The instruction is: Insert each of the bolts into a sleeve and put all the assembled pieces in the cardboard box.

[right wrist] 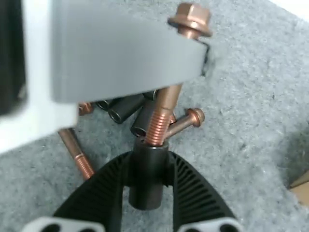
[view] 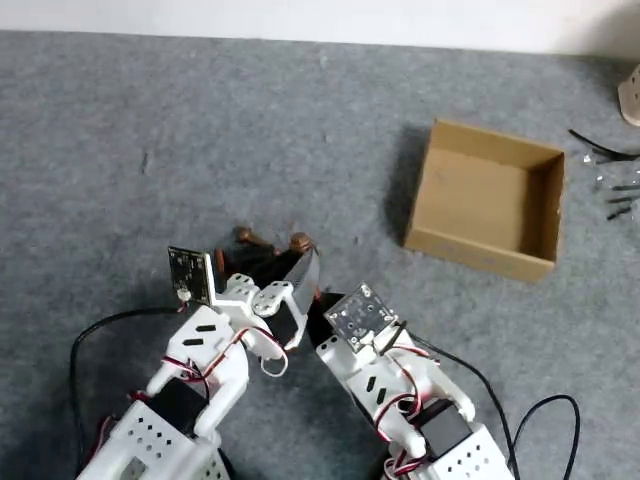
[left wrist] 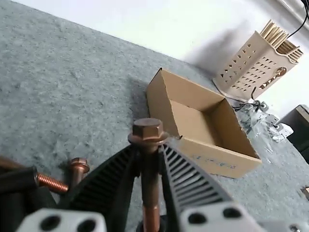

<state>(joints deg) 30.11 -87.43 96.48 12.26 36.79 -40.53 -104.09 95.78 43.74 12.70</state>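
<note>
Clamps the sleeve point(right wrist: 145, 181) in the right gripper point(right wrist: 147, 164), with the tip of the bolt point(right wrist: 161, 113), pinched tight by the left gripper point(left wrist: 147, 150), at its mouth. Risks jamming on the rim, given the bolt's lean, or slipping onto the spare bolts point(right wrist: 183, 123) beyond. Leaves the cardboard box point(view: 478, 256) well apart.

A grey, felt-like mat point(view: 200, 130) covers the table, its nap rough and faintly mottled. A plain white strip point(view: 300, 20) runs along its far edge. Near the far right corner stands a beige perforated holder point(left wrist: 256, 63) with wooden sticks point(left wrist: 275, 31) upright in it, throwing a soft shadow on the white surface behind. Near its foot lie small metal parts point(left wrist: 260, 121) and thin black pieces point(view: 610, 185). A dark block point(left wrist: 300, 128) sits just beside them.
</note>
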